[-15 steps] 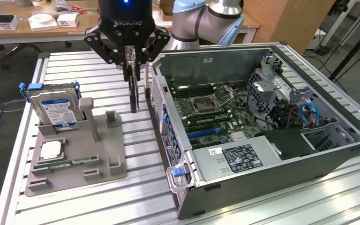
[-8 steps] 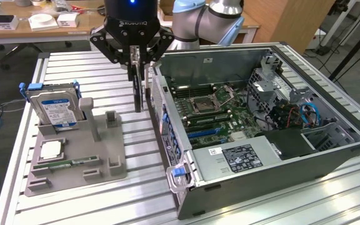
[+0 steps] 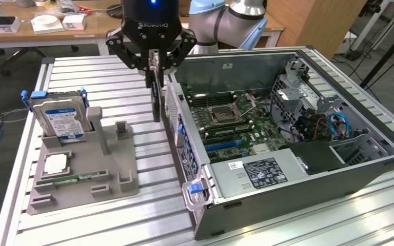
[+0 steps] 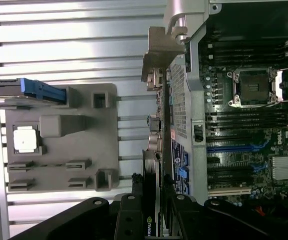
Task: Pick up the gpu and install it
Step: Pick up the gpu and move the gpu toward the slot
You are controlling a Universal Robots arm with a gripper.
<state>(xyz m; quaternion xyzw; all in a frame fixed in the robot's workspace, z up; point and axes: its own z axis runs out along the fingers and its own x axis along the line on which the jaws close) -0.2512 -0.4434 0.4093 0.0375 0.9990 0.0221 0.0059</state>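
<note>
Gripper [image 3: 154, 67] fingers partly closed, clamping top edge of gpu [image 3: 156, 100]. Card thin, flat, dark, with silver bracket [image 4: 158, 55] on one end. Hangs upright, edge-on, above slatted table [image 3: 80, 72], between gray parts holder [image 3: 115, 169] and open computer case [image 3: 361, 169], just beside case wall.

The table [image 3: 149, 220] is ribbed bare metal with a soft shine. The holder [image 3: 80, 197] on it looks like matt grey plastic. The gpu [image 3: 156, 100] has a dark board and a bright metal bracket [image 4: 156, 50]. The computer case [image 3: 307, 195] is dark matt metal.
</note>
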